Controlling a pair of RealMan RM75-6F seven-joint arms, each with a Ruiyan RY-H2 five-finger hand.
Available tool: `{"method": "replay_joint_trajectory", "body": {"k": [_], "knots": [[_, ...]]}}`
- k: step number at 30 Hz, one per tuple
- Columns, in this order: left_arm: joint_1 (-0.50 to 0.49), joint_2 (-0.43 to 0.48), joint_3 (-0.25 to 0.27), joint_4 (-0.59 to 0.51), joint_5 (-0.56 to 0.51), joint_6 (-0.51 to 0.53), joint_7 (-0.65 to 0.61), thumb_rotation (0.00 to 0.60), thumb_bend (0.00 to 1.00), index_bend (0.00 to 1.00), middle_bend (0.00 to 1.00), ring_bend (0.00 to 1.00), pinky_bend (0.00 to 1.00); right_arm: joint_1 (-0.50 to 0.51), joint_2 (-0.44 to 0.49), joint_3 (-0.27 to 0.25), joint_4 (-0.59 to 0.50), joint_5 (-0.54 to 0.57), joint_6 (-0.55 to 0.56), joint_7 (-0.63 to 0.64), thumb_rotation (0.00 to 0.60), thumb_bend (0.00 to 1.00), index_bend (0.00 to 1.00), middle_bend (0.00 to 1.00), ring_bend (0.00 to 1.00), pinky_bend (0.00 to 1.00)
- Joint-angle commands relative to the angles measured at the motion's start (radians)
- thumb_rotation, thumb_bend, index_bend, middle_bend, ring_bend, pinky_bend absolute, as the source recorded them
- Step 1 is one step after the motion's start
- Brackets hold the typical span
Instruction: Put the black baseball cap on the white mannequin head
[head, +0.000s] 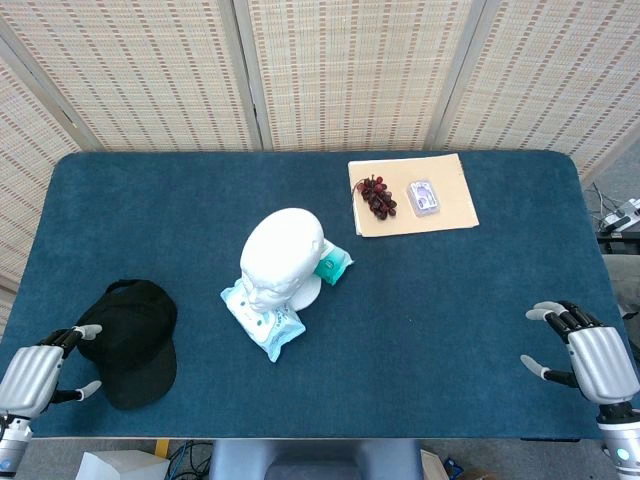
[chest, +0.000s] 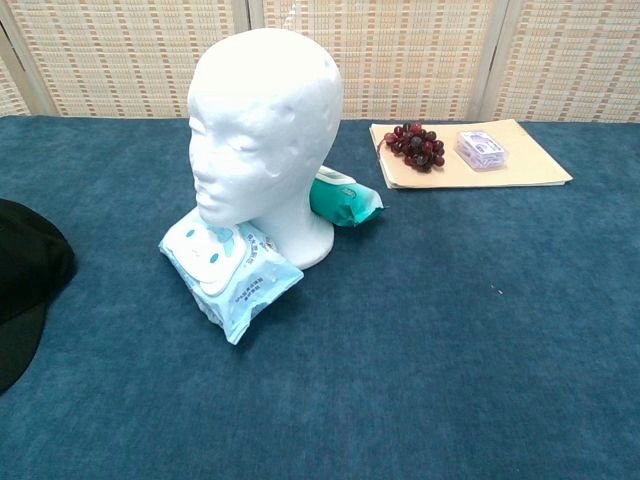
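Observation:
The black baseball cap (head: 137, 342) lies flat on the blue table at the front left; only its edge (chest: 28, 285) shows in the chest view. The white mannequin head (head: 279, 257) stands upright mid-table, bare, facing front-left (chest: 265, 130). My left hand (head: 42, 375) hovers just left of the cap, fingers spread, fingertips close to its rim, holding nothing. At the front right corner my right hand (head: 585, 354) is open and far from both objects. Neither hand appears in the chest view.
A light blue wipes pack (head: 262, 322) lies against the mannequin's base in front, and a teal pack (head: 333, 264) behind it. A manila folder (head: 445, 210) at the back right carries dark grapes (head: 377, 197) and a small clear box (head: 424, 198). Woven screens back the table.

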Motion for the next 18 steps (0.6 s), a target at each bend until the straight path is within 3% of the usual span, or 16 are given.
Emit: {"method": "replay_joint_trajectory", "body": {"k": [1, 18], "knots": [[0.002, -0.001, 0.001, -0.003, -0.005, 0.000, 0.006, 0.600, 0.08, 0.26, 0.34, 0.29, 0.47, 0.001, 0.003, -0.005, -0.003, -0.015, 0.006, 0.009, 0.600, 0.04, 0.35, 0.32, 0.26, 0.45], [0.015, 0.003, 0.004, -0.002, 0.006, 0.030, -0.025, 0.600, 0.08, 0.27, 0.35, 0.30, 0.47, 0.016, -0.007, -0.007, -0.007, -0.026, -0.011, -0.002, 0.600, 0.04, 0.35, 0.32, 0.26, 0.44]]}}
